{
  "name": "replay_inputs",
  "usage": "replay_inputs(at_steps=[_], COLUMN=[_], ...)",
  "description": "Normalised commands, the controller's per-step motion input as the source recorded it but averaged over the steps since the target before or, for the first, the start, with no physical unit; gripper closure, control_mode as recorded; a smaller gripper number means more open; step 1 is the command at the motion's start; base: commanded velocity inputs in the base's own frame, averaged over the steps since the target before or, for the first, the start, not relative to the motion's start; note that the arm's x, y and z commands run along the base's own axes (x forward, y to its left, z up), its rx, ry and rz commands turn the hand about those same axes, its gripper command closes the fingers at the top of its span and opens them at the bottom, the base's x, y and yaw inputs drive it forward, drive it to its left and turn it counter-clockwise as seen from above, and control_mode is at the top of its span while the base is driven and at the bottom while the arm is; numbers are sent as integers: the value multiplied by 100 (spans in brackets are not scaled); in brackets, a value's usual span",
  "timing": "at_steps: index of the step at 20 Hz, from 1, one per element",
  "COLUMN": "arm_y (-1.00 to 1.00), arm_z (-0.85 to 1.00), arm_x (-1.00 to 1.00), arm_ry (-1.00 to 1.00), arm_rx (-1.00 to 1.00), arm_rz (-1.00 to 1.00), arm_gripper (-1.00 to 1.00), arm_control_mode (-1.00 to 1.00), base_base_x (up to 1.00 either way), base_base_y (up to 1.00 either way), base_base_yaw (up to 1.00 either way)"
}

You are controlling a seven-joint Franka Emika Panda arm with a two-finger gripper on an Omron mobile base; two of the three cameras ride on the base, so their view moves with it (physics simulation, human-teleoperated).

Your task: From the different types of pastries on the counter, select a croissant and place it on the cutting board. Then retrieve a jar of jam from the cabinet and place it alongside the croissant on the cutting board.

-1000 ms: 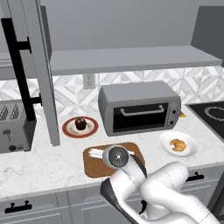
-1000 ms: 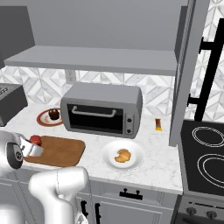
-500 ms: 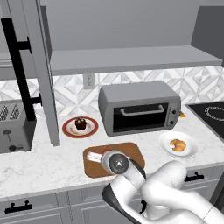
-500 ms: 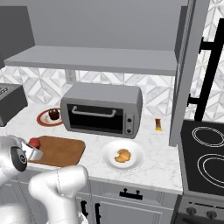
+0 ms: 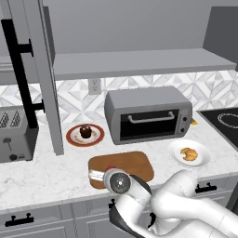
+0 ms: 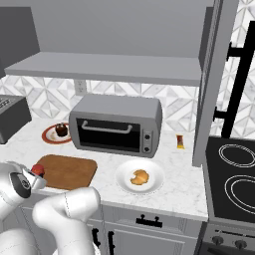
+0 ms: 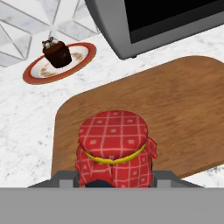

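Tool [image 7: 114, 186] at bottom centre of the hand view, clamped on the jar of jam [image 7: 114, 151]; red checked lid up, over the near left part of the cutting board [image 7: 175, 109]. Board carries no pastry. Croissant [image 6: 140, 176] sits on a white plate [image 6: 152, 167], centre of the right base view. Cupcake [image 7: 56, 53] sits on a red-rimmed plate [image 7: 83, 57], upper left, on the worktop [image 7: 26, 113].

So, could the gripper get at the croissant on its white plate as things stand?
Probably not yet: the gripper is shut on the jam jar over the cutting board; the croissant itself lies uncovered.
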Motion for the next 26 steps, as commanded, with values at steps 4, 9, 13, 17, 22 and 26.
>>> replay_inputs(at_steps=[4, 9, 13, 17, 22, 26], arm_y=[3, 0, -5, -41, -4, 0], arm_z=[-11, 36, -10, -24, -14, -68], arm_x=[24, 69, 25, 99, 10, 0], arm_ry=[-12, -19, 5, 16, 0, 3], arm_rx=[3, 13, 0, 0, 0, -1], arm_rz=[3, 4, 0, 1, 0, 0], arm_gripper=[100, 100, 100, 100, 100, 100], arm_control_mode=[-100, -100, -100, -100, -100, -100], base_base_x=[0, 0, 0, 0, 0, 0], base_base_y=[0, 0, 0, 0, 0, 0], base_base_yaw=[0, 0, 0, 0, 0, 0])
